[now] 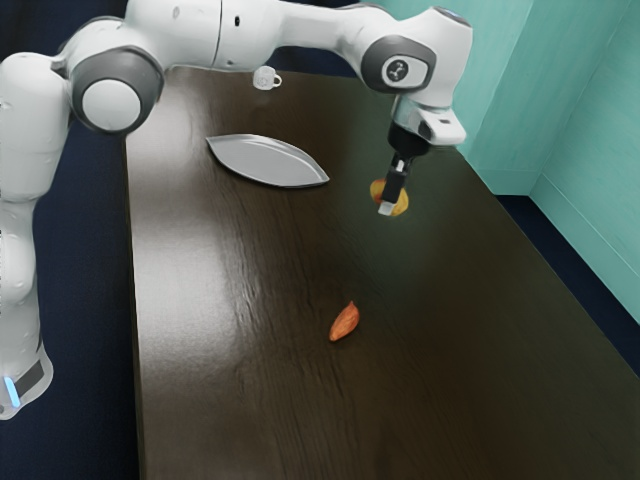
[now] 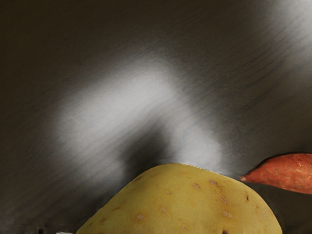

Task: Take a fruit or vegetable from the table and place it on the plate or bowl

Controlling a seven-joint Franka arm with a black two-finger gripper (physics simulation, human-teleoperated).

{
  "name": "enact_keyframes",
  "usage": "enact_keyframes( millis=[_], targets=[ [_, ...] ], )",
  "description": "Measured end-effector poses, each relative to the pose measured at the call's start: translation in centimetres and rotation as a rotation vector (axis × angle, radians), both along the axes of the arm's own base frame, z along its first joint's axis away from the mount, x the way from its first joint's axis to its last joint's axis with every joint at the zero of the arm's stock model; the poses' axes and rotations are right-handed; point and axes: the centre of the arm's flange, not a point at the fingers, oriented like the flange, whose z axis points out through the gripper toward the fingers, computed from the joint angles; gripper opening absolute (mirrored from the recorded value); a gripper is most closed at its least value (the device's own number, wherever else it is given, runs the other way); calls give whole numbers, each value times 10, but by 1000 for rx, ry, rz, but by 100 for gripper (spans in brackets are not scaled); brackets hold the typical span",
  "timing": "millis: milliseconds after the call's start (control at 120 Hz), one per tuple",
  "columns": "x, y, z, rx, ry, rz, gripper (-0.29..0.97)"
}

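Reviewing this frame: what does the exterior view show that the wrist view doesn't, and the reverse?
Exterior view: the arm, its end effector down at the yellow potato, a grey plate and a small white cup farther back.
Wrist view: the potato's brown-speckled skin, close up.
Both: the potato, the orange sweet potato lying apart from it, and the dark wooden table.

No legible text; small mark [image 1: 398, 68] on arm [image 1: 300, 30], perhaps logo.
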Motion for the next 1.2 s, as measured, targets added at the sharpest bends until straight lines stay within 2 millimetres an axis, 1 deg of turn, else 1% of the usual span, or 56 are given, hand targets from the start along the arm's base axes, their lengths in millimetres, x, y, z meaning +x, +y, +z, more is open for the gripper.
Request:
enact_keyframes(
  millis=[142, 192, 292, 400, 542, 617, 683, 775, 842, 925, 958, 1008, 1050, 1133, 1200],
  targets=[
    [-4, 59, -8, -1, 50, 188, 40],
    [-6, 77, -11, -1, 63, 244, 40],
    [-10, 103, -14, 1, 81, 339, 40],
    [-17, 140, -18, 4, 97, 446, 40],
    [-24, 181, -27, 15, 116, 547, 40],
    [-25, 199, -37, 21, 126, 581, 39],
    [-29, 215, -39, 34, 124, 610, 39],
    [-37, 229, -35, 53, 112, 641, 40],
    [-53, 231, -32, 69, 117, 656, 40],
    [-92, 227, -34, 89, 132, 680, 40],
    [-104, 227, -35, 92, 136, 690, 39],
    [-119, 229, -43, 96, 146, 705, 40],
    [-127, 235, -52, 96, 154, 719, 40],
    [-140, 250, -67, 94, 160, 749, 39],
    [-149, 265, -73, 94, 152, 777, 39]
  ],
)
